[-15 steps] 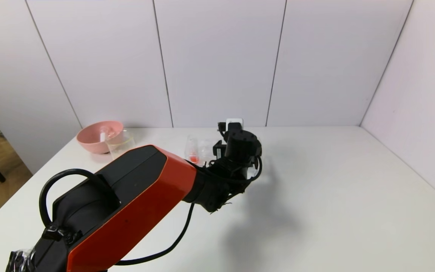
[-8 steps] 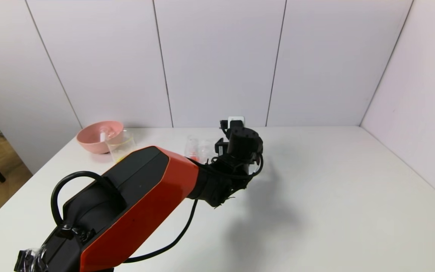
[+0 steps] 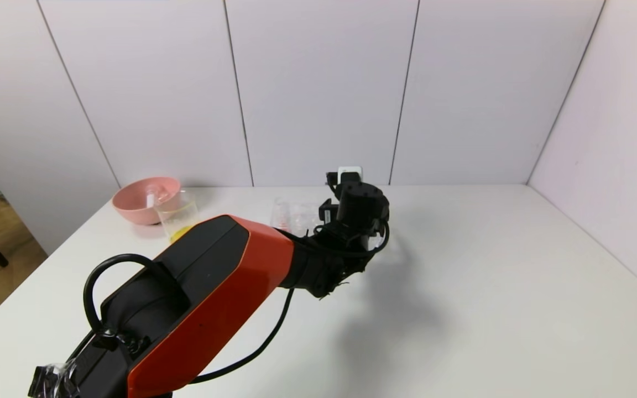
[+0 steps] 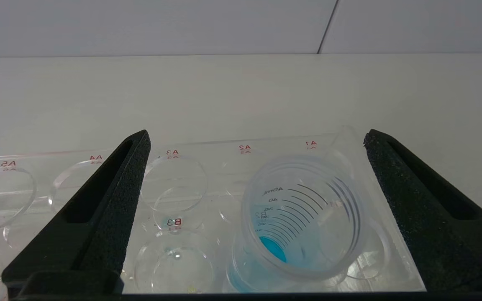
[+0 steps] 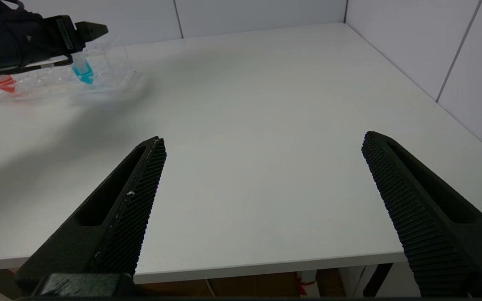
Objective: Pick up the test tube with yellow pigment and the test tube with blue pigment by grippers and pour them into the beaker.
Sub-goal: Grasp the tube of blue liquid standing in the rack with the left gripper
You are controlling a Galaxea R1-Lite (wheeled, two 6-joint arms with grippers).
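Observation:
The test tube with blue pigment (image 4: 303, 217) stands upright in the clear plastic rack (image 4: 207, 146), and I look down its open mouth at the blue liquid. My left gripper (image 4: 257, 134) hovers over it, open, one finger on each side and neither touching. From the right wrist view the blue tube (image 5: 83, 71) hangs just below the left gripper (image 5: 83, 35). The beaker (image 3: 177, 218) stands beside the pink bowl with yellow liquid at its bottom. A pale tube (image 3: 151, 194) lies in the bowl; I cannot tell whether it is the yellow one. My right gripper (image 5: 262, 138) is open and empty.
The pink bowl (image 3: 130, 207) sits at the back left of the white table (image 3: 490, 287). A red-liquid tube (image 5: 3, 83) stands at the rack's other end. The right gripper hangs over the table's front edge (image 5: 266, 261). Walls close off the back and right.
The left arm has reached a little farther back and to the right over the rack. Its jaws stayed open. Nothing on the table has moved.

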